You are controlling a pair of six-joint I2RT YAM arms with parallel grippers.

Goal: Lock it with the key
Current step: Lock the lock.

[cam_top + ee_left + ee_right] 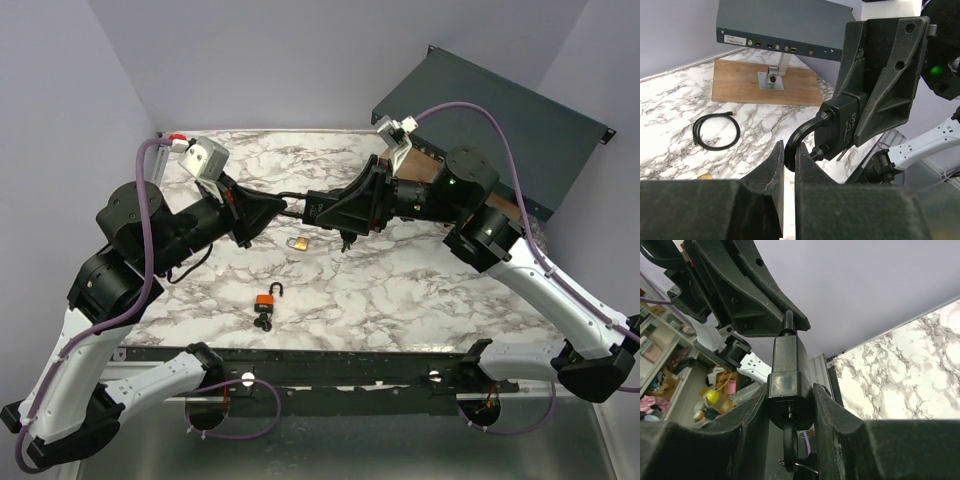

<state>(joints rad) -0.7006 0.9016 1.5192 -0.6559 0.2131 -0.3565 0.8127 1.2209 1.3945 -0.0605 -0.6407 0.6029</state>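
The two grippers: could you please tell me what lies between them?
A black padlock: the right gripper clamps its body, the left gripper pinches its shackle. The right wrist view shows it best.

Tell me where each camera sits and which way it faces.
Top: above and behind, looking down at the table; left arm and right arm show.
Left wrist: on the left claw, facing the right claw; its fingers show.
Right wrist: on the right claw, facing the left claw; its fingers show.
Shared: both wrist views show the black padlock.
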